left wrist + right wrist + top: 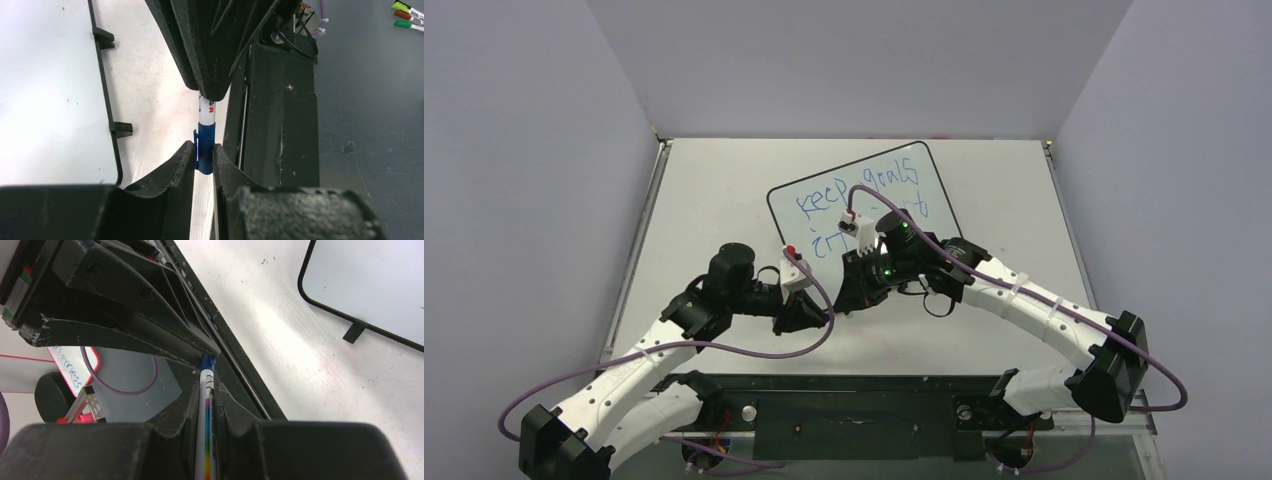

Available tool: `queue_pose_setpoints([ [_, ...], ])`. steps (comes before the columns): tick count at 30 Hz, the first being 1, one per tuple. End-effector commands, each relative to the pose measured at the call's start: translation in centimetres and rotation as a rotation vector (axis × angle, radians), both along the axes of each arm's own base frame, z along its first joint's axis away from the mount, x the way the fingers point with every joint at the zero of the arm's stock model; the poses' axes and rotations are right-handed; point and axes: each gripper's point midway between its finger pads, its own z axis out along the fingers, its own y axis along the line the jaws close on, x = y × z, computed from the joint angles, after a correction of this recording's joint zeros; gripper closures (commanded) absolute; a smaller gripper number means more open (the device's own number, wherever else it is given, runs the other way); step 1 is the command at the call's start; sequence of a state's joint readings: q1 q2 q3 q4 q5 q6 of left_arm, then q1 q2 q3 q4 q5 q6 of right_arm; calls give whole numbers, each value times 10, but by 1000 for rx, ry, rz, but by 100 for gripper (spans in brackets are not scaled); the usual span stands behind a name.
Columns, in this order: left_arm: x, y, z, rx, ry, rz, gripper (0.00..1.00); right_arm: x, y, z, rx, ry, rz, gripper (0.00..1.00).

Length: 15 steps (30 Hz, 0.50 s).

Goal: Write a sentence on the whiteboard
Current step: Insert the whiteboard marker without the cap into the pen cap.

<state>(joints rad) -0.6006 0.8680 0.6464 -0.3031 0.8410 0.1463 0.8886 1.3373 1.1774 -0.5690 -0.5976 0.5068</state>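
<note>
While lying flat at mid-table [724, 200], angled: whiteboard [936, 200] with long axis from near left to far right. Along it in blue, sentence [824, 203]: "keep goals" above a short second line, partly hidden by an arm. Clip feet [122, 129] on near long edge. Just off that edge, over bare table, left gripper [203, 155] and right gripper [207, 390] tip to tip. Left fingers [175, 170] nearly shut, pinching blue cap [205, 145]. Right fingers [185, 405] clamped on white barrel of marker [206, 430]. Marker axis straight from one gripper into the other, cap end toward left. Open table either side of board. Black rail [280, 100] close beside grippers. Far board corner almost at table's back edge.
</note>
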Motion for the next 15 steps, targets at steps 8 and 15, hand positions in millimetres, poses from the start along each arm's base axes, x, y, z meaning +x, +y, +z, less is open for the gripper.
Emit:
queue_pose_setpoints([
  [8,24,-13,59,-133,-225,26,65,25,-39,-3,-22,-68,-112,100],
  [15,42,-7,66,-150,-247,159,59,49,-77,-7,-102,-114,-274,100],
])
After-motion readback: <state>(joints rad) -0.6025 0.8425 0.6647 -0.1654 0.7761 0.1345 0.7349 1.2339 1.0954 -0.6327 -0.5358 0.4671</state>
